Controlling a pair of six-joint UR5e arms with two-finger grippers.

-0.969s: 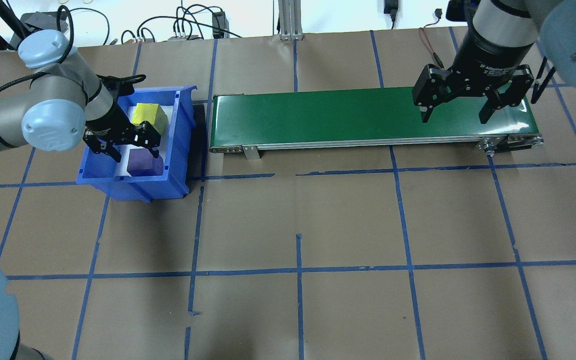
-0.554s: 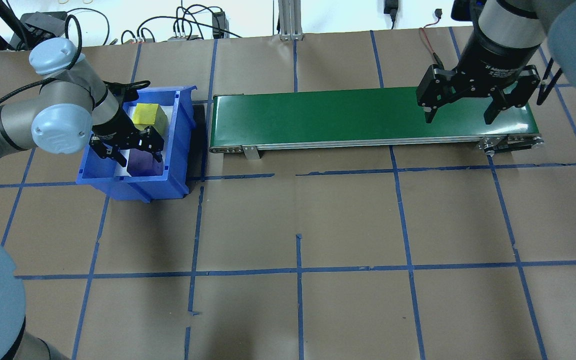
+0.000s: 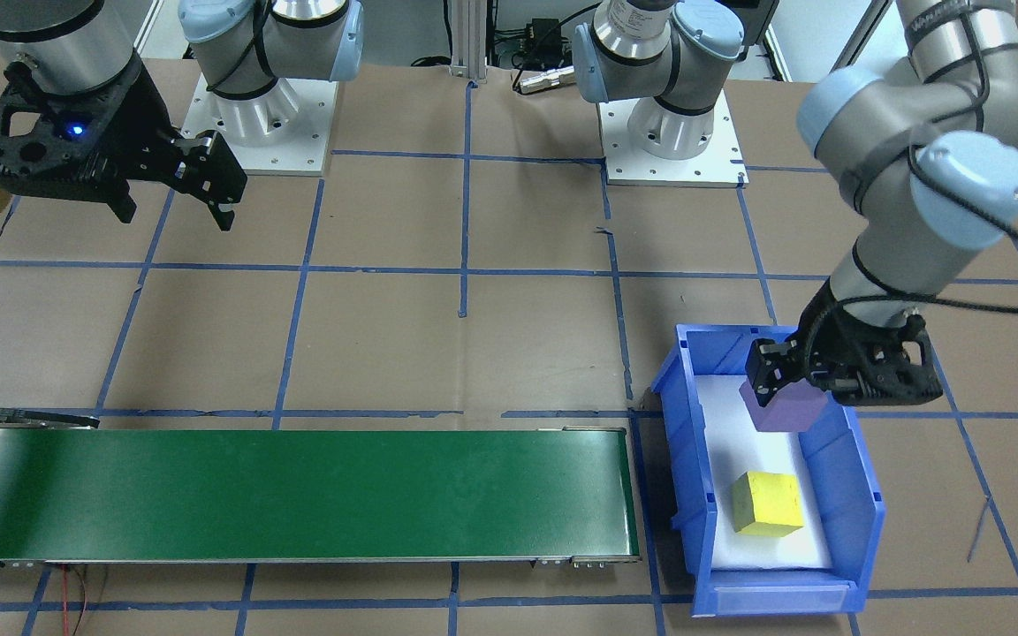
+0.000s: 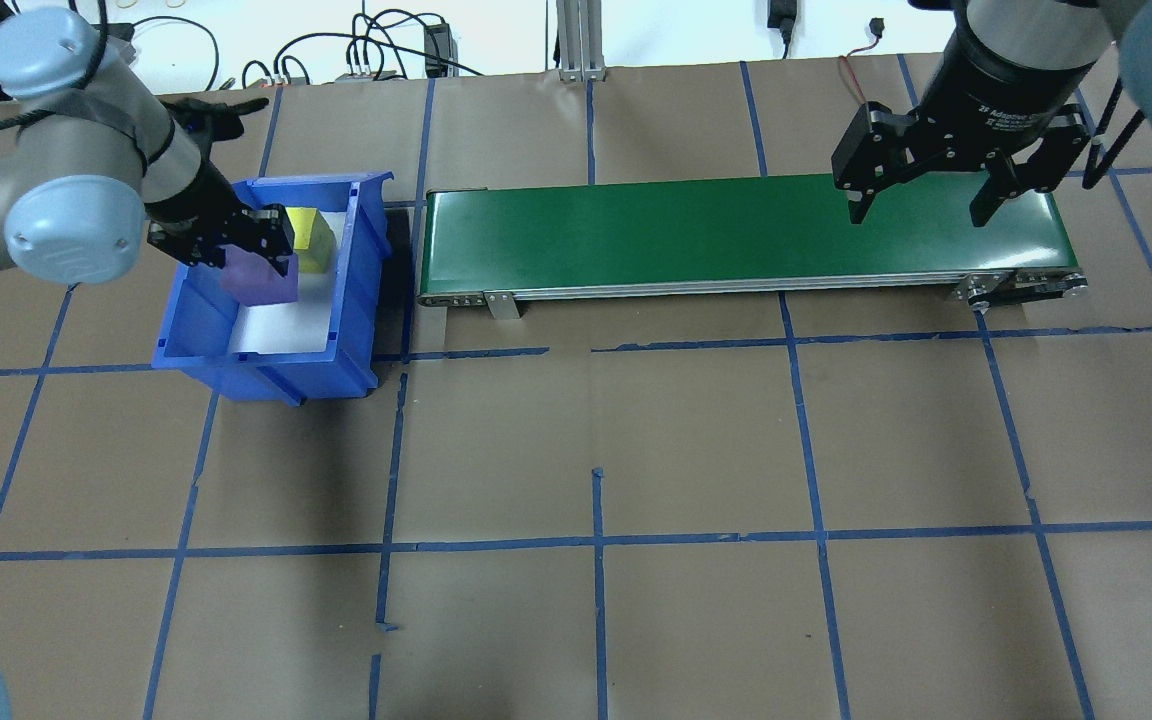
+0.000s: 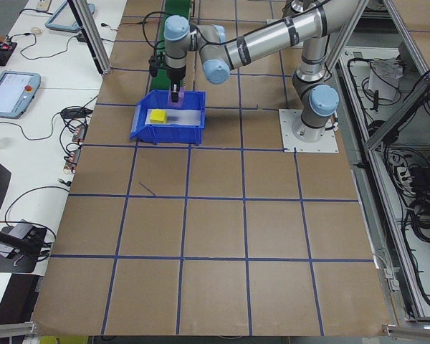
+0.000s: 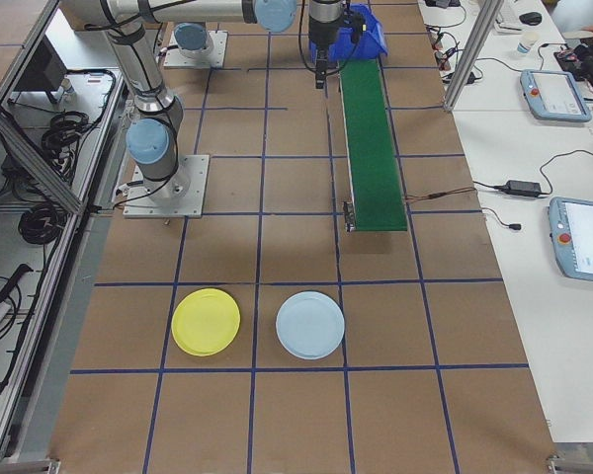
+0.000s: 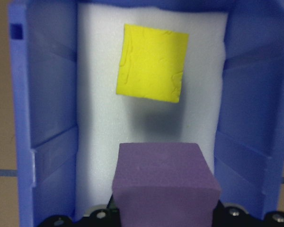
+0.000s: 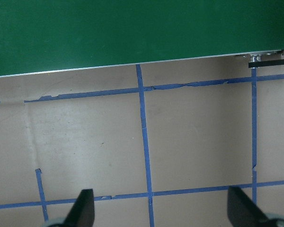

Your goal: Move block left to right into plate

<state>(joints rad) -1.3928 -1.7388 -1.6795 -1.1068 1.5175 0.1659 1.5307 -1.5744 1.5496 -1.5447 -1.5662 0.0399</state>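
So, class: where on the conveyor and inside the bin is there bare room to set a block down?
The whole green conveyor belt is bare. In the blue bin, white floor shows around the yellow block; the end where the left pincer holds the purple block is crowded.

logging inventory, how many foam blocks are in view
2: the purple block held in the left pincer above the blue bin, and the yellow block lying inside it. None seems hidden.

At the upper left of the frame, the left gripper (image 4: pixel 232 243) gripped a purple block (image 4: pixel 259 279) over the blue bin (image 4: pixel 346 290), apparently lifted clear of the white liner. 1 yellow block (image 4: pixel 310 237) sat behind. At upper right, the right gripper (image 4: pixel 921 204) hung spread over the table beside the green conveyor (image 4: pixel 656 235).
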